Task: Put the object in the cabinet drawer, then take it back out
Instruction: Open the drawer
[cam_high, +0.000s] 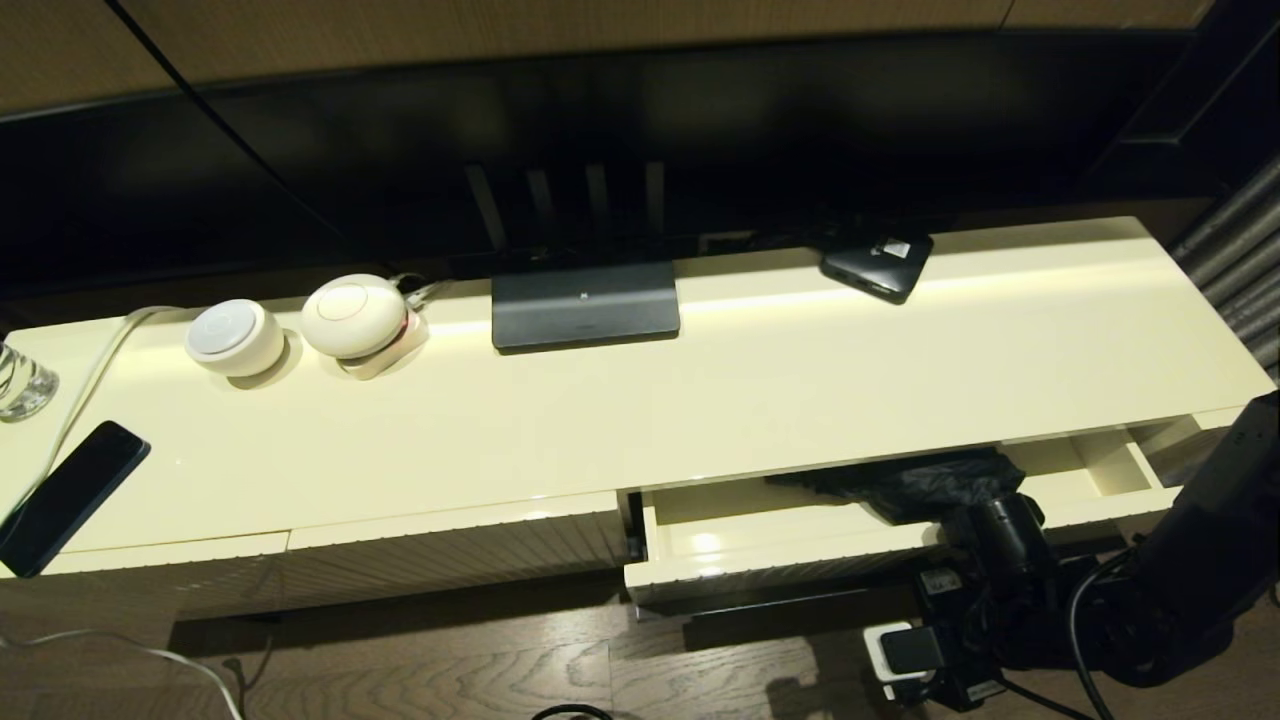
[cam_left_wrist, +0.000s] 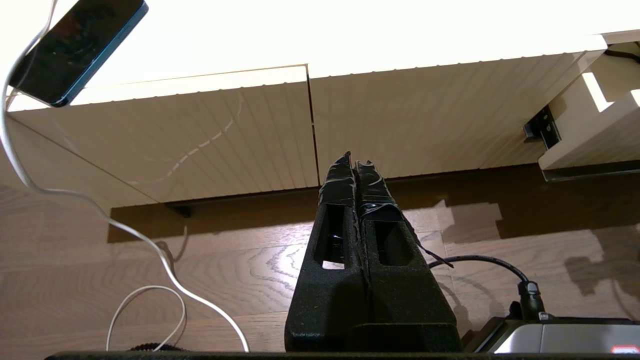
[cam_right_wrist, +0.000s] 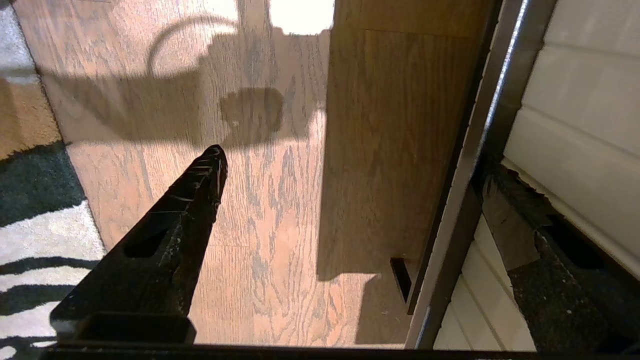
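Note:
The cabinet drawer (cam_high: 720, 535) stands pulled out at the right of the cream cabinet. The black folding umbrella (cam_high: 905, 485) lies inside it, bunched against the back, its handle hidden behind my right arm (cam_high: 1000, 560). My right gripper (cam_right_wrist: 355, 162) is open and wide at the drawer's front. One finger (cam_right_wrist: 530, 250) rests against the ribbed front (cam_right_wrist: 575, 115) beside the dark underside strip (cam_right_wrist: 475, 175); the other finger (cam_right_wrist: 195, 200) hangs over the wooden floor. My left gripper (cam_left_wrist: 354, 160) is shut on nothing, low before the closed left fronts, and out of the head view.
On the cabinet top lie a slim dark phone (cam_high: 70, 495), two white round devices (cam_high: 235, 337), a router, a glass (cam_high: 22, 385) and a flat black box with a label (cam_high: 878, 262). A white cable (cam_left_wrist: 150, 250) is on the floor.

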